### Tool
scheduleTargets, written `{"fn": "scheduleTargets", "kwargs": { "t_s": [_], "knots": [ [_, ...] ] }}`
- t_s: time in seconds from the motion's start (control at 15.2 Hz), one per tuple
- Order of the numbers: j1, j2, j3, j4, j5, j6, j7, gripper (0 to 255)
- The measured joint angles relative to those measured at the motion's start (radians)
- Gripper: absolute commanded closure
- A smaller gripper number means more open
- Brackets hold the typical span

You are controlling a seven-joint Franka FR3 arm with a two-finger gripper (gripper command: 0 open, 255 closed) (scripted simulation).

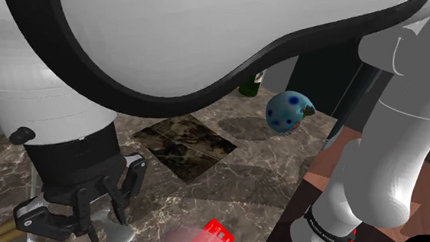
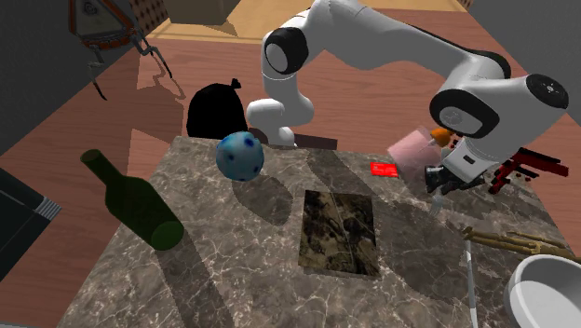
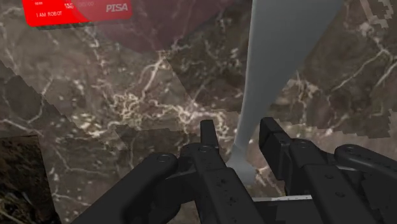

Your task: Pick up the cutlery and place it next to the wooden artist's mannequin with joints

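The pale grey piece of cutlery (image 3: pixel 267 76), long and smooth, slim at the neck and broadening along its length, sat between the fingers of the all-black two-finger gripper (image 3: pixel 239 127). The fingers stood apart around the slim end, not yet clasping it. It appeared to lie on the table rather than hang above it, a little in from the edge on the second exterior view's right. The pick-up therefore looked not yet done, with the grip, the lift, the carry and the set-down left to do. The wooden artist's mannequin (image 2: pixel 510 242), a set of tan jointed sticks lying flat, rested further along that same edge toward the corner with the round white bowl (image 2: pixel 549 291), apart from the gripper with bare stone between them. The table (image 2: pixel 233 270) was glossy dark brown marble laced with pale veins (the cutlery was drawn plain, so spoon or knife could not be told). Near the gripper lay a flat bright red card (image 3: pixel 76 9) with white lettering. A dark mottled square slab (image 2: pixel 340 233) lay at the table's middle. Beyond it, toward the opposite edge, were a round blue ball with darker spots (image 2: pixel 240 156) and a dark green glass bottle (image 2: pixel 135 205).
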Motion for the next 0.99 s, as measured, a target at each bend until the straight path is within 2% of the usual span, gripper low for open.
{"fn": "scheduleTargets", "kwargs": {
  "t_s": [0.4,0.79,0.86,0.99],
  "knots": [
    [0.001,0.009,0.000,-0.069,-0.006,0.073,-0.001,255],
    [0.001,0.010,0.001,-0.075,-0.007,0.080,0.001,255],
    [0.000,0.010,0.001,-0.076,-0.006,0.081,0.000,0],
    [-0.002,0.013,-0.002,-0.078,-0.009,0.083,-0.001,0]
  ]
}}
